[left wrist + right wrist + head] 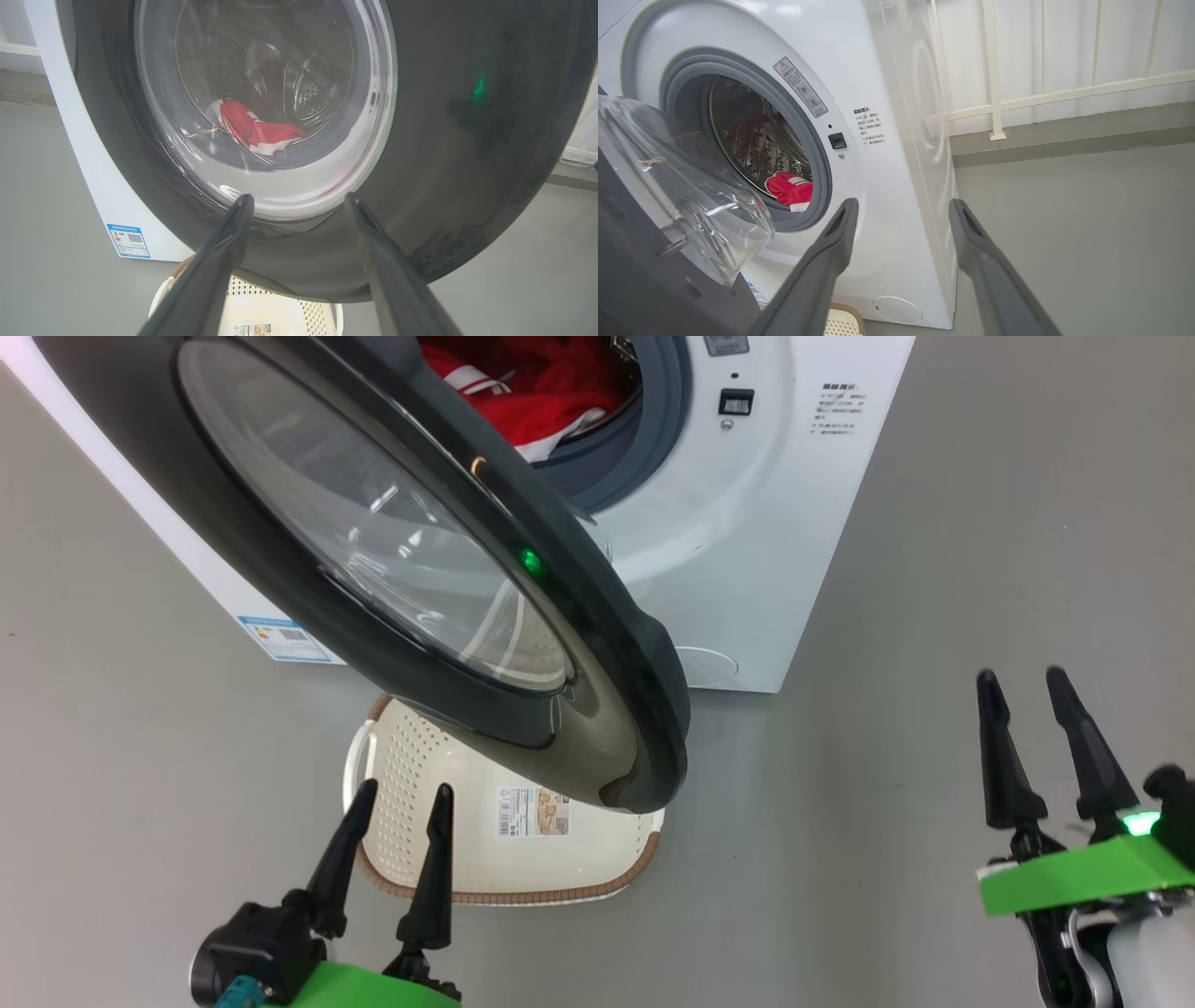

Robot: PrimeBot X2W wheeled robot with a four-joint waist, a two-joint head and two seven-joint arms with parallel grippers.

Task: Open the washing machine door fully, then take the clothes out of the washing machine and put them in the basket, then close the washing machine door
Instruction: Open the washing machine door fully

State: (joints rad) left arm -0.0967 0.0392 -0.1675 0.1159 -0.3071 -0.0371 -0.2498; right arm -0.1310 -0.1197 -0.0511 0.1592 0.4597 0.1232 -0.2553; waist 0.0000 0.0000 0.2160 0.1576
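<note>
while the door (401,560) stands ajar, clothes (541,383) lie inside

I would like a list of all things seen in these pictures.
washer: one, white, on the floor ahead
door: one, black rim, clear glass, partly open, over the basket
clothes: one bundle, red and white, in the drum
basket: one, cream, brown rim, on the floor under the door
label: one, blue, washer's lower left corner
cap: one, white, washer's lower right corner
floor: one, grey, all around
left gripper: one, dark, open, near the basket
right gripper: one, dark, open, over the floor at right
</note>
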